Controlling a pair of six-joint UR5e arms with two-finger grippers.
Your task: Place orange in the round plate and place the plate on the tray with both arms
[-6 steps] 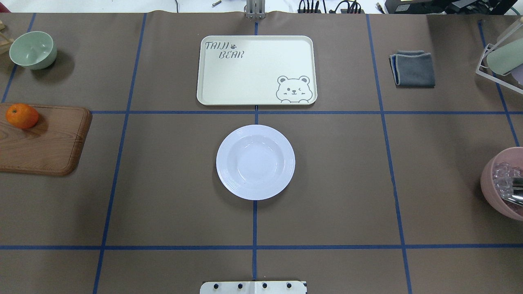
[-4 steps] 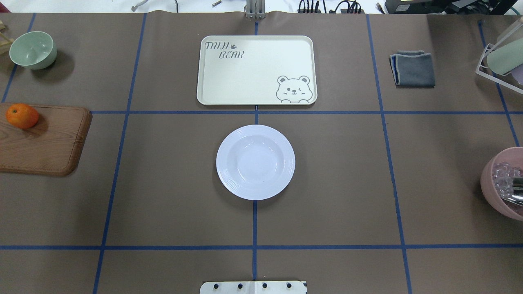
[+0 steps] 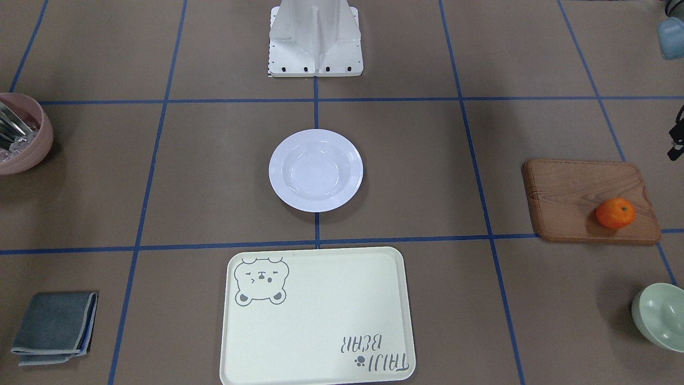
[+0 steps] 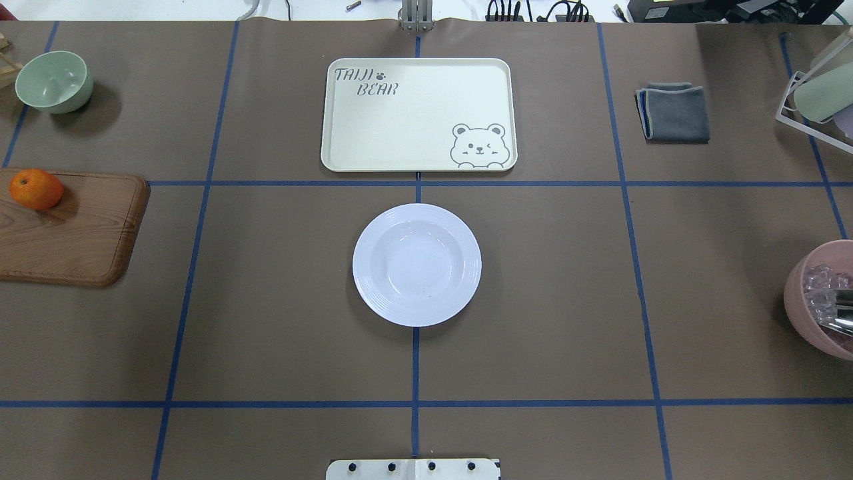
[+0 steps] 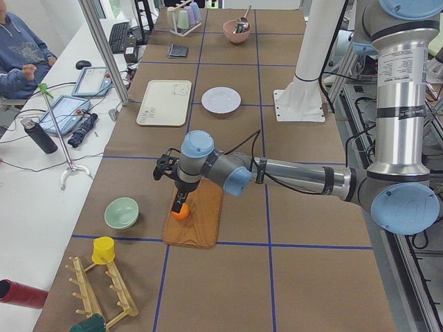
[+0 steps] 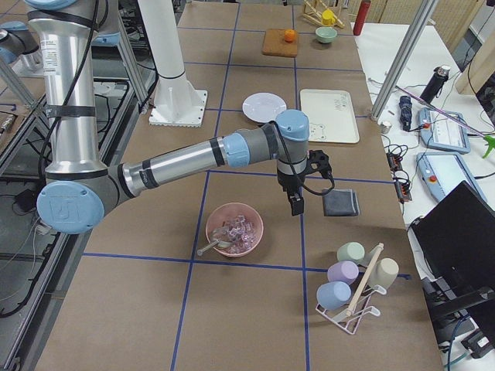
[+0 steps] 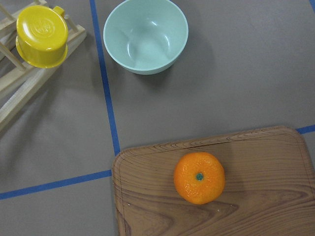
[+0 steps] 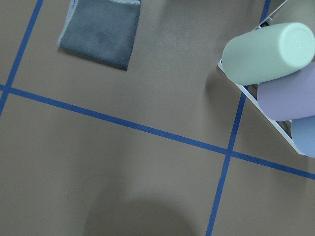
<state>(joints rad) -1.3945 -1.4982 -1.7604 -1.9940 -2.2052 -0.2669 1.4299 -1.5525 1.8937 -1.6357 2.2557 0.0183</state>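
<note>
Tabletop (image 4: 533, 300) of matt brown paper, crossed by blue tape lines. At its left end a small round bright-orange mandarin (image 7: 199, 177) with dimpled skin and a green stem dot sits on a grained brown wooden board (image 4: 80, 240) with rounded corners. The left gripper (image 5: 179, 199) hangs high above the fruit; its fingers are wide apart and do not touch it. Well apart, at the centre, lies a glossy white round plate (image 4: 416, 265) with a ridged rim, near a pale cream rectangular plastic tray (image 4: 418, 115) printed with a bear. The right gripper (image 6: 296, 204) hovers beside a folded grey cloth (image 6: 340, 203); it is wide open too.
</note>
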